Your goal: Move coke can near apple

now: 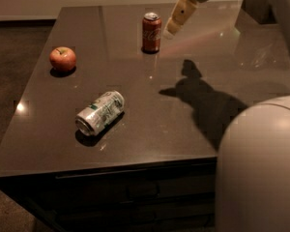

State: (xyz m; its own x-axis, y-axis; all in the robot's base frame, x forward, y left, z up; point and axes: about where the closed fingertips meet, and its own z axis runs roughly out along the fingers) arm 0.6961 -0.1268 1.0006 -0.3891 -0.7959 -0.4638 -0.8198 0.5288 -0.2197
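The red coke can (152,32) stands upright at the back middle of the dark table (150,129). The red apple (63,58) sits at the left side of the table, well apart from the can. My gripper (176,23) hangs in the air just right of the coke can, higher than its top, not touching it. The cream fingers point down and to the left.
A silver-and-green can (100,112) lies on its side at the front left of the table. My arm's pale body (261,168) fills the lower right corner. The arm's shadow (203,100) falls on the table right of centre. Drawers run below the front edge.
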